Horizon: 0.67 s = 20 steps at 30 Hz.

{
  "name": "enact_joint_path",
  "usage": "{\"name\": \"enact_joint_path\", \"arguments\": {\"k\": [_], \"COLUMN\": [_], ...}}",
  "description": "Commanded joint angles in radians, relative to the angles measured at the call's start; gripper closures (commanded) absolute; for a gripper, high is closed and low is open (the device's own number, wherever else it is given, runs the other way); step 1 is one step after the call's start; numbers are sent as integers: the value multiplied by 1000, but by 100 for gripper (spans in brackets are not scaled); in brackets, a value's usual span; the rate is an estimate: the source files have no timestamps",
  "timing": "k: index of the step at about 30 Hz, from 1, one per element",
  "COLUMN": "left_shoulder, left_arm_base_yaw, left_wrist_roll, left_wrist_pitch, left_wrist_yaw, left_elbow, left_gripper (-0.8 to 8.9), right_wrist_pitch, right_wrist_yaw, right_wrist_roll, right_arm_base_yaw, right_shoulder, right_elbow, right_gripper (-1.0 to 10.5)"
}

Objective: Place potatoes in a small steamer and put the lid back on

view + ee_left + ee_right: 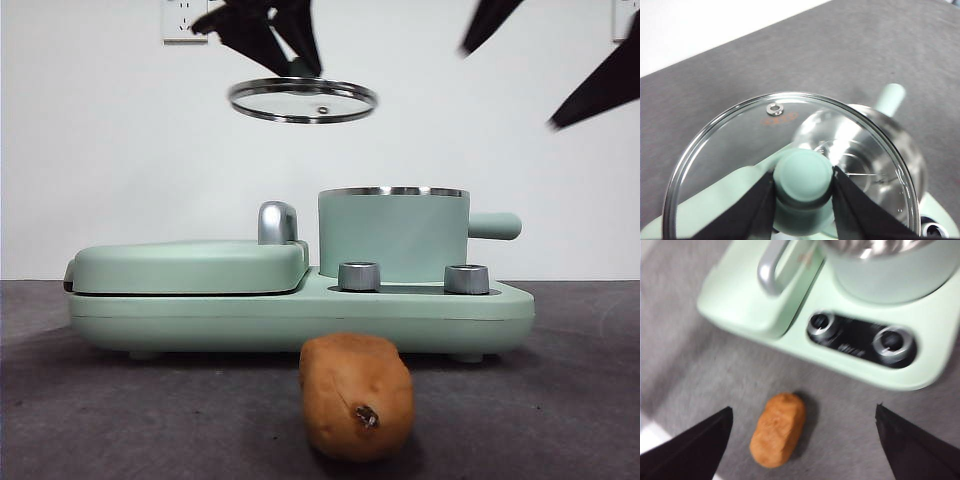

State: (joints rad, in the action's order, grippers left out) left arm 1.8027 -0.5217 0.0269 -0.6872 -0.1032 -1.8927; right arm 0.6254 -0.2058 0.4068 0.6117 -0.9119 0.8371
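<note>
The orange-brown potato [357, 396] lies on the grey table in front of the appliance; it also shows in the right wrist view [778, 429]. The mint-green steamer pot [393, 232] stands open on the appliance's right side, its steel inside seen in the left wrist view [875, 155]. My left gripper [804, 186] is shut on the lid's green knob and holds the glass lid [303, 100] in the air, up and left of the pot. My right gripper [545, 65] is open high at the right, above the potato [802, 440].
A flat mint-green griddle cover [190, 265] with a chrome handle [277, 222] sits on the appliance's left half. Two steel dials [359, 276] are on the base front. A white wall stands behind.
</note>
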Motion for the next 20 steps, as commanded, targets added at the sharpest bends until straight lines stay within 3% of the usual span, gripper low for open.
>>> {"name": "enact_joint_path", "arguments": {"k": [1, 10, 20], "left_shoulder": [-11, -11, -11], "left_arm_base_yaw": [24, 119, 243], "left_wrist_roll": [11, 10, 11], "left_wrist_pitch": [5, -5, -20], "left_wrist_yaw": [-1, -1, -1], "left_elbow": [-35, -35, -35], "left_gripper": [761, 761, 766], "right_wrist_pitch": [-23, -10, 149], "right_wrist_yaw": [43, 51, 65], "right_wrist_roll": [87, 145, 124], "right_arm_base_yaw": [105, 274, 320], "right_shoulder": [-90, -401, -756], "right_elbow": [18, 103, 319], "right_gripper": [491, 491, 491]}}
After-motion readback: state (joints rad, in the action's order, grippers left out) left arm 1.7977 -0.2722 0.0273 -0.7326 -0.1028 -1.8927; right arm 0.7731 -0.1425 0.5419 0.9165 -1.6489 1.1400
